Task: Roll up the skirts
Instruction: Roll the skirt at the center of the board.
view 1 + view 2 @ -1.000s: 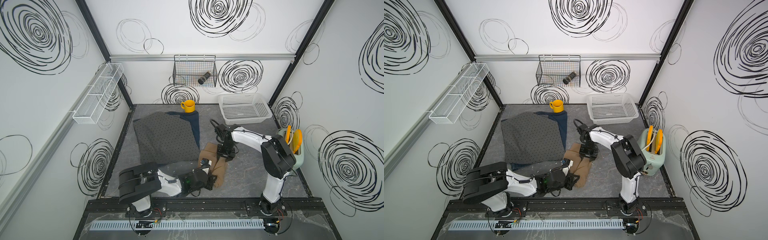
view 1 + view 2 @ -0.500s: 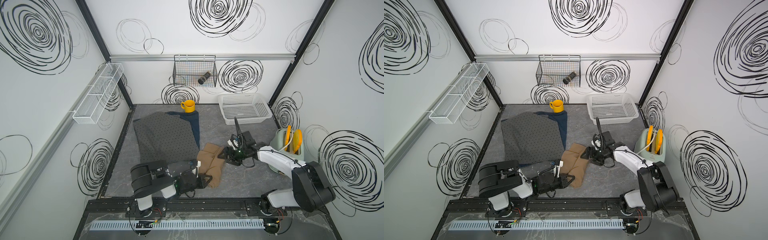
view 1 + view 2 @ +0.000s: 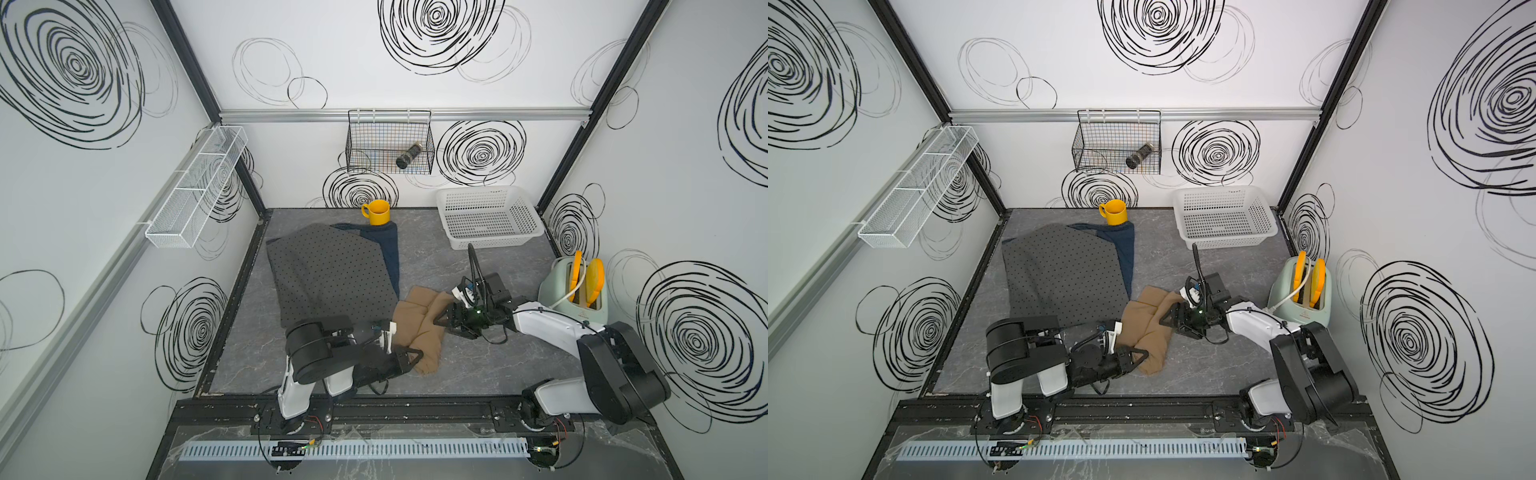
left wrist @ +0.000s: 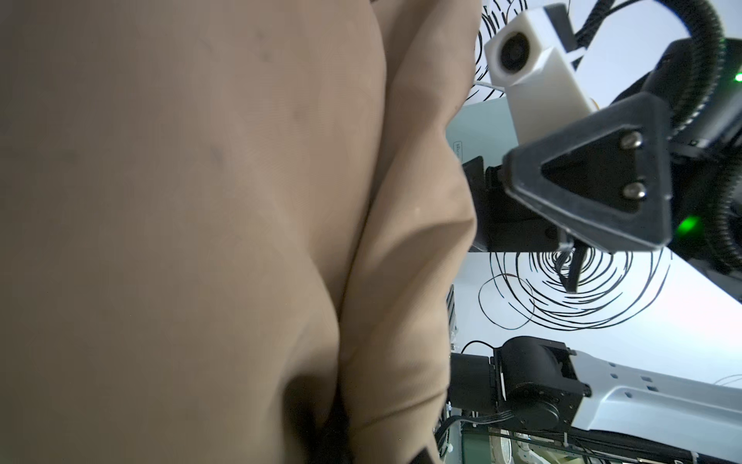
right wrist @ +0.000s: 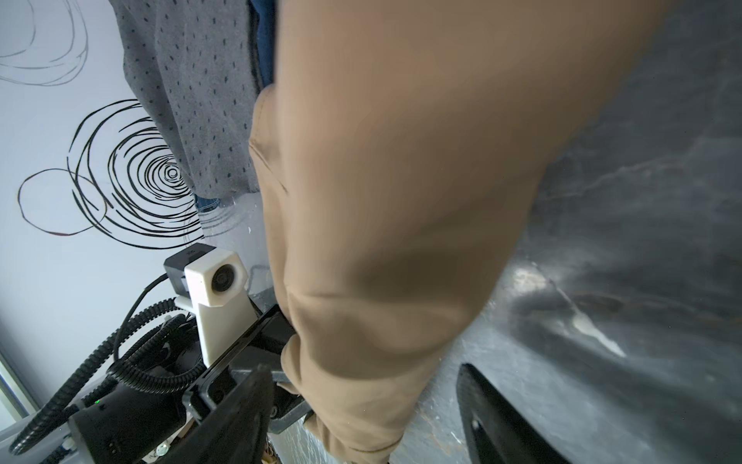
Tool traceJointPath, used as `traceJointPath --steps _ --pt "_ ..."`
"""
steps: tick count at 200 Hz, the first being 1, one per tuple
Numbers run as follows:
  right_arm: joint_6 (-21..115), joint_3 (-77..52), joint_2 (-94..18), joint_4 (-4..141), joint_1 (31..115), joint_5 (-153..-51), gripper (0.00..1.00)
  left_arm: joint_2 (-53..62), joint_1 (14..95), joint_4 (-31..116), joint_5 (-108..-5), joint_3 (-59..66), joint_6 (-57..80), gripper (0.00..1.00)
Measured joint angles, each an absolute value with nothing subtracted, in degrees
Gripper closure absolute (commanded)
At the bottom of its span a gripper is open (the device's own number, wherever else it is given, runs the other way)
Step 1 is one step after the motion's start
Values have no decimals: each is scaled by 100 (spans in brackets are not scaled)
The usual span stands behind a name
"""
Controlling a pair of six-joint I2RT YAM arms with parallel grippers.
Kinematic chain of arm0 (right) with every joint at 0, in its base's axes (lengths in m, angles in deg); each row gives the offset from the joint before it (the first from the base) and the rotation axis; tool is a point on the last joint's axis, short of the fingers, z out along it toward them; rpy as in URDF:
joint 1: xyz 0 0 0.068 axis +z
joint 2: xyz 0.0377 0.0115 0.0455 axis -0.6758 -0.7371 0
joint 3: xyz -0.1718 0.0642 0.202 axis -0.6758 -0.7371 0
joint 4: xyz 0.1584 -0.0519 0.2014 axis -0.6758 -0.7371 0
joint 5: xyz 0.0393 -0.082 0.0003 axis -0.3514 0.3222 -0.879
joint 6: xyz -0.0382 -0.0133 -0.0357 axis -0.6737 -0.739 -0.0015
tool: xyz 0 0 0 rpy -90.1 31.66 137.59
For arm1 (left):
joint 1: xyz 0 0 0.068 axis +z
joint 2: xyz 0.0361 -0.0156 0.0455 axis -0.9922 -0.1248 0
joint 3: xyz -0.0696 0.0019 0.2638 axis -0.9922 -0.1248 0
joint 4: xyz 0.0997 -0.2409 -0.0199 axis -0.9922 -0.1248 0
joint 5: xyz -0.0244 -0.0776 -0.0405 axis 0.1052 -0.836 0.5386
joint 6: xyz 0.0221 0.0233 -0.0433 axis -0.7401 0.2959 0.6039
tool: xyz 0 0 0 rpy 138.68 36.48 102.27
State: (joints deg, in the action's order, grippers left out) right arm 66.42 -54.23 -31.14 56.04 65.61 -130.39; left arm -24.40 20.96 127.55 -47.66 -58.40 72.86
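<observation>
The tan skirt (image 3: pixel 419 328) (image 3: pixel 1148 328) lies bunched in a loose roll on the mat at front centre. My left gripper (image 3: pixel 409 358) (image 3: pixel 1136 356) is shut on its near end; in the left wrist view tan cloth (image 4: pixel 200 201) hides the jaws. My right gripper (image 3: pixel 442 321) (image 5: pixel 361 422) lies low at the roll's right side, open, its fingers (image 5: pixel 245 405) straddling the cloth end. The dark grey dotted skirt (image 3: pixel 332 274) (image 3: pixel 1063 274) lies flat behind, over the blue denim skirt (image 3: pixel 388 249) (image 3: pixel 1126 249).
A yellow mug (image 3: pixel 376 212) stands on the denim skirt's far edge. A white basket (image 3: pixel 490 216) sits at back right, and a green toaster (image 3: pixel 575 295) by the right wall. A black wire basket (image 3: pixel 388 141) and a white wire shelf (image 3: pixel 195 187) hang on the walls.
The right arm swung down from above the skirt's far edge, opened and closed in on the roll's right side. The tan skirt kept about the same shape. The left gripper kept its hold.
</observation>
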Motion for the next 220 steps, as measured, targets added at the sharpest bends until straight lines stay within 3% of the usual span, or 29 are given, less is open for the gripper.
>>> traceJointPath --steps 40,66,90,93,103,115,128,142,177,220 --pt "6695 -5303 -3470 5682 6585 -13039 26 -2659 2098 13111 -4772 -5929 7500 100" --pt "6856 -5305 -3642 6074 6749 -13072 33 -2674 2096 13129 -4783 -5923 7553 100" --pt "7058 -5311 -3824 6439 7013 -13048 58 -2672 2096 13129 -4785 -5914 7553 100" --pt "7058 -5311 -3833 6458 7026 -13035 61 -2670 2096 13126 -4783 -5912 7550 98" --pt "7147 -5311 -3850 6524 7044 -13005 70 -2663 2096 13118 -4788 -5899 7526 76" --pt "7165 -5298 -3854 6504 7041 -12939 81 -2624 2094 13080 -4790 -5879 7461 62" --pt "7180 -5202 -3870 6318 7048 -12832 93 -2410 2094 12884 -4809 -5879 7282 35" --pt "7136 -4846 -3964 5796 7087 -12622 100 -1896 2083 12412 -4822 -5855 7052 22" --pt "6811 -3451 -4593 4135 7240 -11741 100 -56 1871 9852 -4405 -5287 5867 9" --pt "6596 -3195 -4617 2974 7199 -11016 100 838 1384 7068 -3531 -4135 4294 8"
